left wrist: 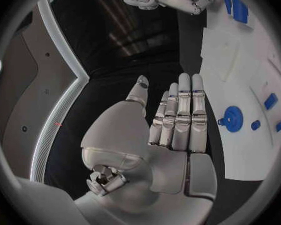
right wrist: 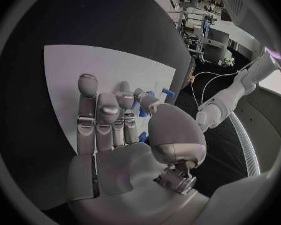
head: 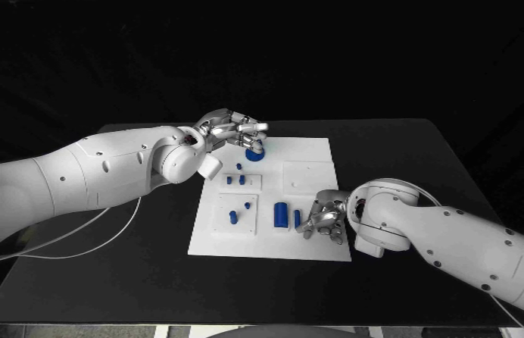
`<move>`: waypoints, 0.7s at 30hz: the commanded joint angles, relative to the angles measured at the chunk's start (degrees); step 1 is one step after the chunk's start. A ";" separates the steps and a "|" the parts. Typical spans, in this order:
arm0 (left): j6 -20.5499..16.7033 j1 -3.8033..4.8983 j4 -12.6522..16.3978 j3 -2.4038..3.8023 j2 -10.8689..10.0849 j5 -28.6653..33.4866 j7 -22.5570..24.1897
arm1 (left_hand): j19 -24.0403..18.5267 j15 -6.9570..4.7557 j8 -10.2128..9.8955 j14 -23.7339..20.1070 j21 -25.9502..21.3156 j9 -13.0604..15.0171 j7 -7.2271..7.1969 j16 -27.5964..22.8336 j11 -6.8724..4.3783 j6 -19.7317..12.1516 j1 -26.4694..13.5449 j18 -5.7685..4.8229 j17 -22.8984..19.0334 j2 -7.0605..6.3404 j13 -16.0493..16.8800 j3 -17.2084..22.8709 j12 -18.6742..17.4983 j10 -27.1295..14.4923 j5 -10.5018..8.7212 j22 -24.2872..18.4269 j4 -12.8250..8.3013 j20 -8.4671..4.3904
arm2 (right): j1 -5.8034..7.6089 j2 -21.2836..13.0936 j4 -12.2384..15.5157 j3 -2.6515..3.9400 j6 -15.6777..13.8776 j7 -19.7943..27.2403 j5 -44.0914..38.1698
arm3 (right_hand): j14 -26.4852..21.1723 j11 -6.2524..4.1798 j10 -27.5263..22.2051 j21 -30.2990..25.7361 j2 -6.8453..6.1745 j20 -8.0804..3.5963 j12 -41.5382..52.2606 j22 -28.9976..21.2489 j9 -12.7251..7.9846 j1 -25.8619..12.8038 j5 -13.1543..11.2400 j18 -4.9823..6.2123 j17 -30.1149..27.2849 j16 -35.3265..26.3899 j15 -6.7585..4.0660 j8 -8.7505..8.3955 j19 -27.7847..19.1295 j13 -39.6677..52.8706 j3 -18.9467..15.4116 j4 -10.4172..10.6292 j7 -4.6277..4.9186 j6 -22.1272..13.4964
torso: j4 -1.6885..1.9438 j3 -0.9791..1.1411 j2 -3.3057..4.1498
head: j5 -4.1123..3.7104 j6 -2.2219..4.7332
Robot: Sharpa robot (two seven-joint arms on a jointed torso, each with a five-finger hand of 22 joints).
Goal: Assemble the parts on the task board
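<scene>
The white task board lies mid-table with several small blue parts on it. A round blue part sits near the board's far edge. My left hand hovers just beside and above it, fingers straight and together, holding nothing. A tall blue piece and a thin blue bar lie near the front edge. My right hand is right next to the bar, fingers curled. Blue shows between its thumb and a finger; I cannot tell whether it grips it.
More small blue parts lie on the board's left half: a peg, a pair, a pin and a longer piece. Black table surrounds the board. A white cable trails off the left arm.
</scene>
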 commanded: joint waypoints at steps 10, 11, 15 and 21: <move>1.78 0.01 0.44 0.04 0.10 1.24 -0.86 | -0.26 0.08 0.21 -0.49 -0.15 -0.07 0.05 -0.10 -0.03 -0.29 0.37 -0.26 -0.11 0.24 0.07 0.09 -0.10 -0.46 -0.08 -0.11 -0.50 0.10 | -0.17 0.43 -1.11 -0.06 1.27 -2.03 -3.12 | 0.27 0.26 -0.12 0.07 -0.90 0.43 0.44 2.92 1.00 -1.44 2.88 -0.11 -0.40 0.28 -0.06 -0.39 -0.24 -0.08 7.12 -4.71 0.27 -0.32 | -0.05 0.00 0.01 | 0.12 -0.11; 2.09 0.01 0.55 0.04 0.12 1.63 -1.14 | -0.26 0.08 0.21 -0.49 -0.15 -0.07 0.06 -0.10 -0.03 -0.30 0.37 -0.26 -0.11 0.24 0.07 0.10 -0.10 -0.47 -0.08 -0.11 -0.51 0.10 | -0.17 0.45 -1.17 -0.06 1.52 -2.12 -3.17 | 0.27 0.27 -0.13 0.02 -0.90 0.46 0.45 2.91 1.08 -1.29 3.56 -0.10 -0.43 0.30 -0.03 -0.40 -0.28 -0.11 7.67 -5.11 0.29 -0.36 | -0.05 0.00 0.01 | 0.12 -0.11; 3.50 0.01 0.75 0.04 0.28 1.59 -2.24 | -0.38 0.14 0.17 -0.64 -0.22 -0.06 0.09 -0.18 0.02 -0.40 0.41 -0.27 -0.14 0.27 0.08 0.13 -0.08 -0.61 -0.06 -0.14 -0.61 0.15 | -0.17 0.62 -1.58 -0.07 2.17 -2.22 -2.69 | 0.22 0.32 -0.22 0.07 -0.81 0.56 0.62 2.89 1.56 -1.76 5.63 0.00 -0.69 0.38 0.05 -0.39 -0.46 -0.30 10.30 -6.77 0.42 -0.40 | -0.03 -0.03 0.02 | -0.03 -0.06; 4.93 0.01 0.43 0.04 0.34 2.42 -3.89 | -0.44 0.15 0.13 -0.73 -0.25 -0.06 0.15 -0.22 0.07 -0.55 1.23 -0.24 -0.16 0.16 0.06 0.44 -0.10 -0.84 0.71 -0.16 -1.36 0.17 | -0.17 0.88 -2.31 -0.08 1.84 -2.00 -0.56 | 0.16 0.30 -0.16 0.48 -1.73 0.53 0.82 2.90 2.07 -1.21 13.47 -0.06 -0.82 0.55 0.01 -0.42 -0.56 -0.44 5.06 -8.42 0.19 -0.29 | -0.02 0.06 -0.03 | 0.02 -0.16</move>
